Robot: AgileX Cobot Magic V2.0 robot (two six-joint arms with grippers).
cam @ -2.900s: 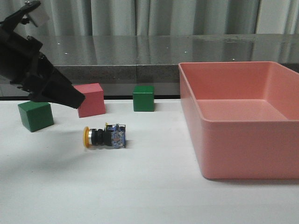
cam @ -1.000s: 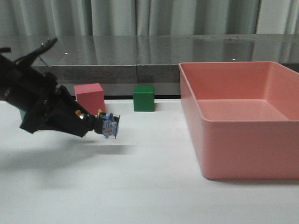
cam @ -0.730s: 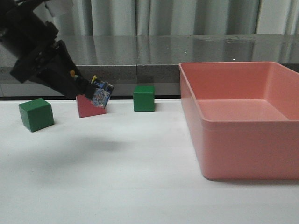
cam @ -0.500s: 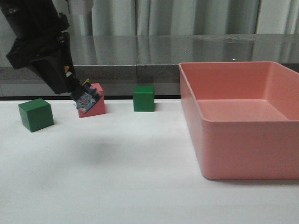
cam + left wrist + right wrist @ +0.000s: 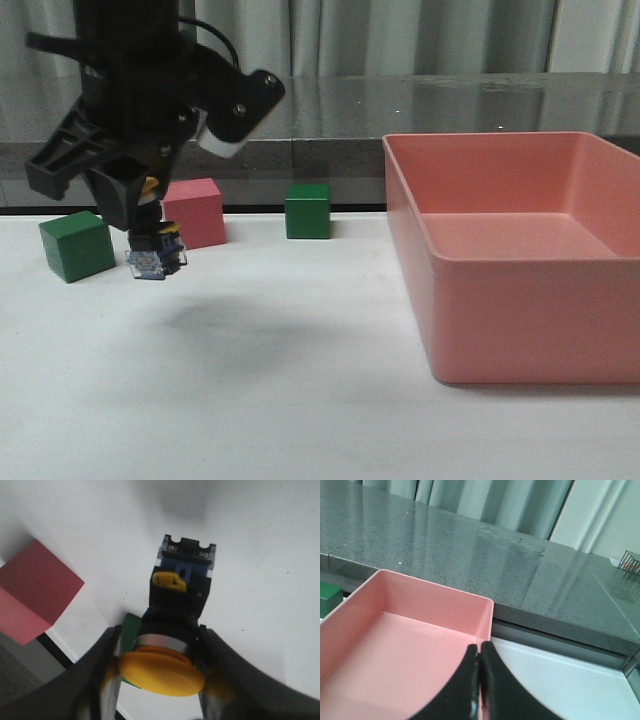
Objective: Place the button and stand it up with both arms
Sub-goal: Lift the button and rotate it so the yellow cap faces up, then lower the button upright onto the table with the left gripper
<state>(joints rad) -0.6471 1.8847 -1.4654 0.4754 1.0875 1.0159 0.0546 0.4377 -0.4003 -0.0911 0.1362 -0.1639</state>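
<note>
My left gripper [image 5: 148, 232] is shut on the button [image 5: 157, 256], gripping it by the collar just under the yellow cap. The button hangs nearly upright with its blue-and-clear base down, a little above the white table between the left green cube [image 5: 77, 245] and the pink cube [image 5: 195, 212]. In the left wrist view the yellow cap [image 5: 162, 670] sits between the fingers [image 5: 106, 672] of that gripper [image 5: 161, 656], and the base [image 5: 186, 560] points at the table. My right gripper [image 5: 480, 652] is shut and empty over a corner of the pink bin [image 5: 395, 645]; it is outside the front view.
A large pink bin [image 5: 520, 250] fills the right side of the table. A second green cube [image 5: 307, 210] stands at the back centre. A grey stone ledge [image 5: 330, 110] runs behind the table. A shadow lies on the table [image 5: 230, 325] near the button.
The left arm has swung so that the button, tilted half a second ago, now points base-down, and it has come lower and slightly left. The cubes and the bin have not moved.
</note>
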